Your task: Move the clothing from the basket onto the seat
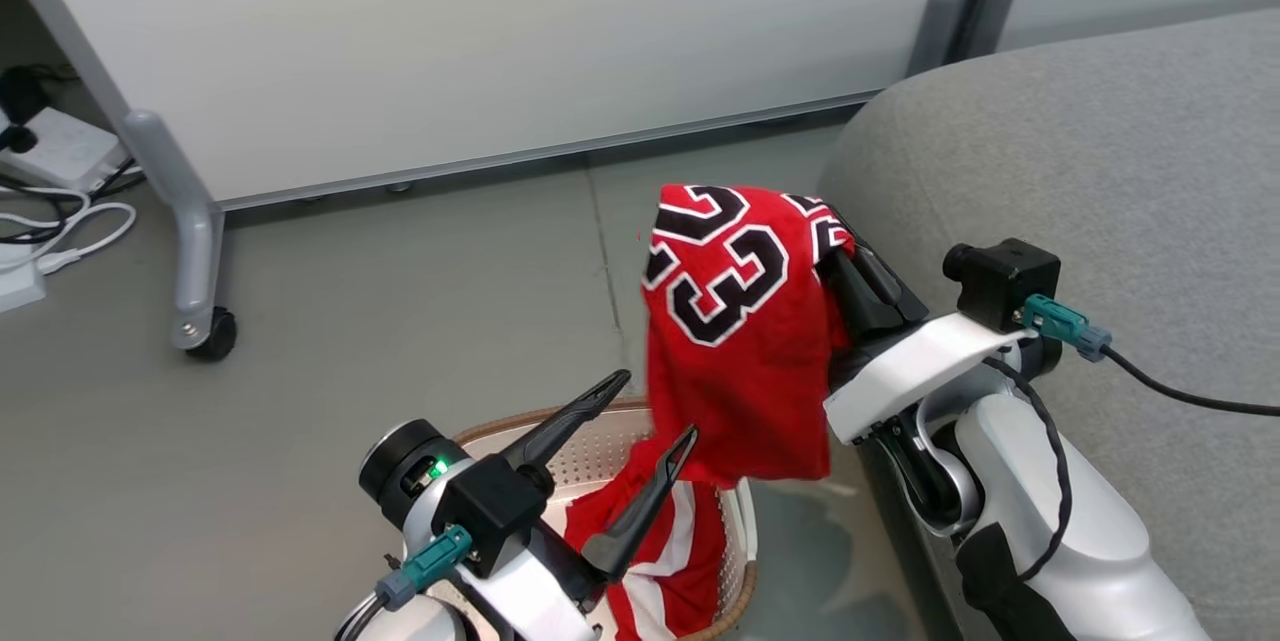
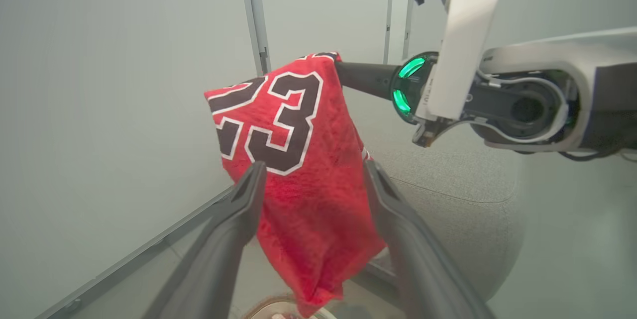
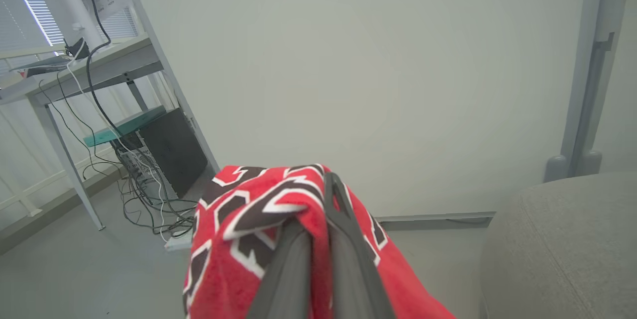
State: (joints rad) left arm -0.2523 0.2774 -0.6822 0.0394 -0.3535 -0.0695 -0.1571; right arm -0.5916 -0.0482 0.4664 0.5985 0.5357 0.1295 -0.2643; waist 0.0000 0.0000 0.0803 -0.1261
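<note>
The right gripper (image 1: 848,271) clamps the jersey (image 1: 740,321) by its top, the cloth hanging just beyond the left gripper (image 1: 655,406), whose jaws stand wide apart.

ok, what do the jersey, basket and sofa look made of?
jersey: red napped knit, matte, fuzzy surface; probably synthetic.
basket: cream hard plastic going by the perforated wall; brown woven-look rim.
sofa: grey woven upholstery fabric, matte, fine texture.

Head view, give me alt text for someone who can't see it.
The right gripper holds a red jersey numbered 23 up beside the grey sofa, fingers shut on it. Below, the left gripper hangs open over the basket, where red shorts lie.
</note>
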